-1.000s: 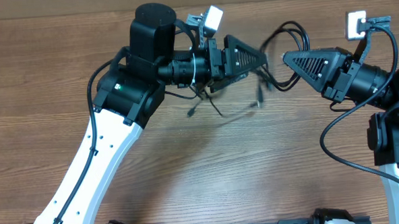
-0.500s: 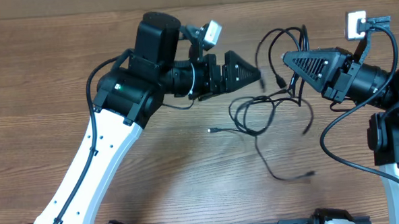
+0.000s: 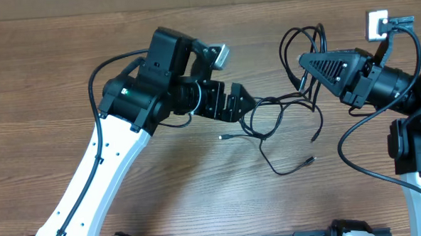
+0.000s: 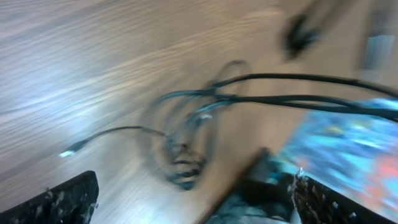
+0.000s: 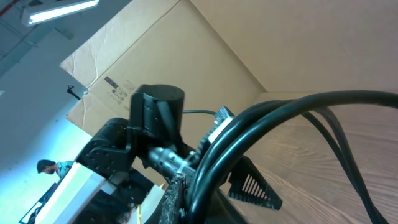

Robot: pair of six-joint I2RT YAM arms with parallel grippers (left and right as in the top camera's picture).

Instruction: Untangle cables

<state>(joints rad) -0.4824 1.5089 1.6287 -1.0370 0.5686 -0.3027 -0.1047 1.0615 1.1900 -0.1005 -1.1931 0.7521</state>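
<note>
Several thin black cables [image 3: 270,120] hang as one tangled bunch from my right gripper [image 3: 303,61], which is shut on them above the table. Loops rise behind it [image 3: 299,34], and loose ends with small plugs hang above the wood [image 3: 225,137] [image 3: 310,158]. In the right wrist view the cables [image 5: 261,134] run thick and black between the shut fingers. My left gripper [image 3: 247,103] is well above the table, beside the left of the bunch and open, with nothing between its fingers [image 4: 62,202]. The left wrist view is blurred but shows the cables [image 4: 186,134] ahead hanging over the table.
The wooden table [image 3: 52,82] ends at its back edge along the top of the overhead view. A large cardboard box [image 5: 186,56] stands behind the left arm. Thicker black wires of the arms hang beside each wrist [image 3: 347,151].
My left gripper has opened fully and dropped forward, down towards the table. The cables swung free and spread, their loose ends hanging above the wood. The right gripper has kept its place.
</note>
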